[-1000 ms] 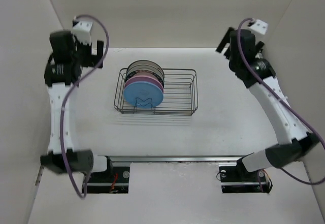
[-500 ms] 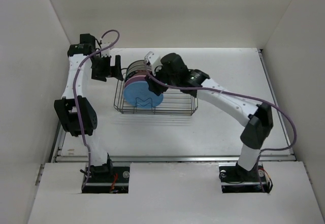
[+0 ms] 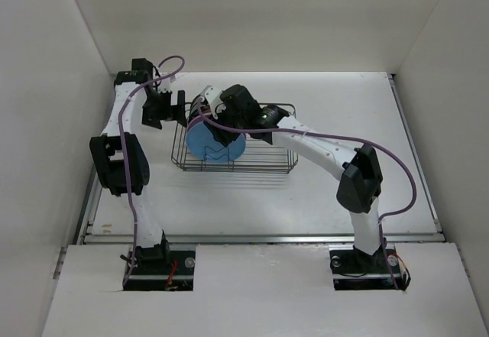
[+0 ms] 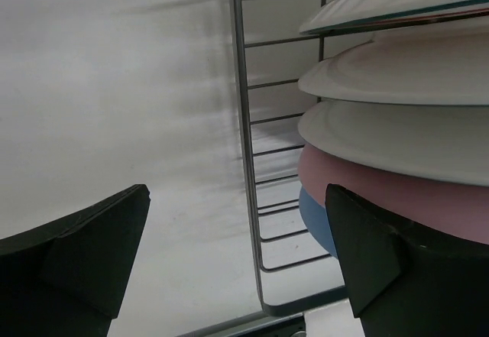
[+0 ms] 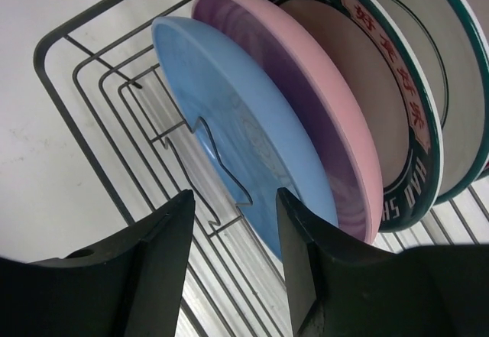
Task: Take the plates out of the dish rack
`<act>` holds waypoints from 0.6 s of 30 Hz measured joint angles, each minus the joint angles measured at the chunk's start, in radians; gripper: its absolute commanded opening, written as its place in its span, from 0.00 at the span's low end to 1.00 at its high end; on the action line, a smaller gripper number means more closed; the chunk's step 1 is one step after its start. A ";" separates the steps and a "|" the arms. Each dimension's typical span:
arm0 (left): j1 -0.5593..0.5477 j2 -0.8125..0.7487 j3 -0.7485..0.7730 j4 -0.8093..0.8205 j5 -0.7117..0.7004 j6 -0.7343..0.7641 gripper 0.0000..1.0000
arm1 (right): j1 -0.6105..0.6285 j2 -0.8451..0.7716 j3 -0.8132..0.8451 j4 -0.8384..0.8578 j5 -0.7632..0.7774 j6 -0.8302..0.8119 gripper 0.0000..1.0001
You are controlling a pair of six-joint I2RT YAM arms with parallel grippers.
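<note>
While plates (image 3: 216, 144) stand on edge at left end of dish rack (image 3: 263, 170), mid-frame in top view, right gripper (image 5: 235, 199) hangs over them, fingers partly apart, clamped on nothing. Light blue plate (image 5: 252, 138) rim just beside one finger. Pink plate (image 5: 321, 115) and teal-lettered plate (image 5: 416, 123) behind it. Left gripper (image 4: 237, 192) spread wide at rack's left end, wire wall showing between its fingers.

from above and behind, looking down; from both wrists, very near, sharing the plates (image 5: 321, 123) in the dish rack (image 4: 246, 123).
</note>
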 measured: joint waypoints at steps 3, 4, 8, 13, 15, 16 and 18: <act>-0.008 0.026 -0.025 -0.002 -0.013 -0.003 0.96 | 0.003 -0.001 0.014 -0.016 0.018 0.000 0.54; -0.010 0.029 -0.029 0.002 -0.016 -0.005 0.94 | 0.004 -0.004 0.014 -0.016 0.018 0.000 0.56; -0.010 0.029 -0.040 0.016 -0.010 -0.019 0.45 | 0.006 -0.052 0.003 -0.019 0.015 -0.001 0.58; -0.017 0.030 -0.047 0.026 -0.010 -0.016 0.17 | -0.001 -0.147 -0.008 0.024 0.033 -0.005 0.64; -0.019 0.031 -0.047 0.025 -0.009 -0.014 0.17 | -0.005 -0.150 0.003 0.034 0.039 -0.005 0.64; -0.021 0.031 -0.047 0.024 -0.010 -0.013 0.16 | -0.005 -0.143 0.009 0.034 0.040 -0.005 0.64; -0.022 0.032 -0.047 0.024 -0.009 -0.013 0.16 | -0.005 -0.117 0.020 0.030 0.040 -0.005 0.61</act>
